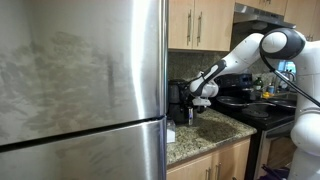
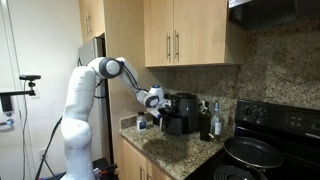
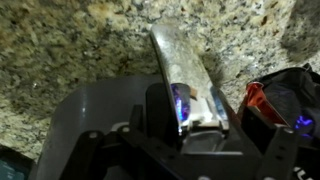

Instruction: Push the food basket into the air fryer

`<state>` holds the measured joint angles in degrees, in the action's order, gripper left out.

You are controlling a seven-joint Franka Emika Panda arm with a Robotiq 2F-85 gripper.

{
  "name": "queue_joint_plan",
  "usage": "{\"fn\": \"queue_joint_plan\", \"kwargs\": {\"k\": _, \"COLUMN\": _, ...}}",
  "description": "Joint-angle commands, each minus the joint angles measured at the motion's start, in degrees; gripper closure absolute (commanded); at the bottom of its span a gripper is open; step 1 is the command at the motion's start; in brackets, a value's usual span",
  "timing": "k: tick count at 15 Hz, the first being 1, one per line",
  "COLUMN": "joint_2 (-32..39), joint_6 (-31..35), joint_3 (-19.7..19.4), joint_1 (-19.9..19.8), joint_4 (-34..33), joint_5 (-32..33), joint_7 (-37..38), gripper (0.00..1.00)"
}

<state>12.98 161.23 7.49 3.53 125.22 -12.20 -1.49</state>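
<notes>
The air fryer (image 2: 183, 104) is a small black appliance standing on the granite counter against the wall; it also shows in an exterior view (image 1: 177, 92). Its food basket (image 2: 175, 124) is the dark lower front part, seen too in an exterior view (image 1: 179, 114). My gripper (image 2: 157, 99) is right at the fryer's front, in both exterior views (image 1: 198, 98). In the wrist view a silvery handle (image 3: 180, 55) runs out over the granite from a dark grey surface (image 3: 80, 120). It lies between the fingers of my gripper (image 3: 210, 115), with a gap to each finger.
A large steel fridge (image 1: 80, 80) fills the near side. Bottles (image 2: 213, 119) stand beside the fryer. Black pans (image 2: 252, 152) sit on the stove (image 1: 262, 112). Wooden cabinets (image 2: 185, 35) hang above. The counter edge (image 2: 150, 145) is close to the fryer's front.
</notes>
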Motion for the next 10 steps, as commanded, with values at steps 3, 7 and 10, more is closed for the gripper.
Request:
{"fn": "queue_joint_plan", "kwargs": {"k": 3, "joint_2": 4.8, "joint_6": 7.15, "joint_3": -1.12, "joint_1": 1.26, "joint_4": -3.72, "joint_5": 6.08, "joint_7": -0.18, "gripper": 0.0}}
{"fn": "queue_joint_plan", "kwargs": {"k": 7, "joint_2": 7.53, "joint_6": 9.6, "joint_3": -5.2, "joint_1": 1.62, "joint_4": -5.76, "joint_5": 13.03, "joint_7": 1.05, "gripper": 0.0}}
{"fn": "queue_joint_plan", "kwargs": {"k": 10, "joint_2": 9.01, "joint_6": 10.34, "joint_3": -6.19, "joint_1": 0.88, "joint_4": -8.08, "joint_5": 13.49, "joint_7": 2.21, "gripper": 0.0}}
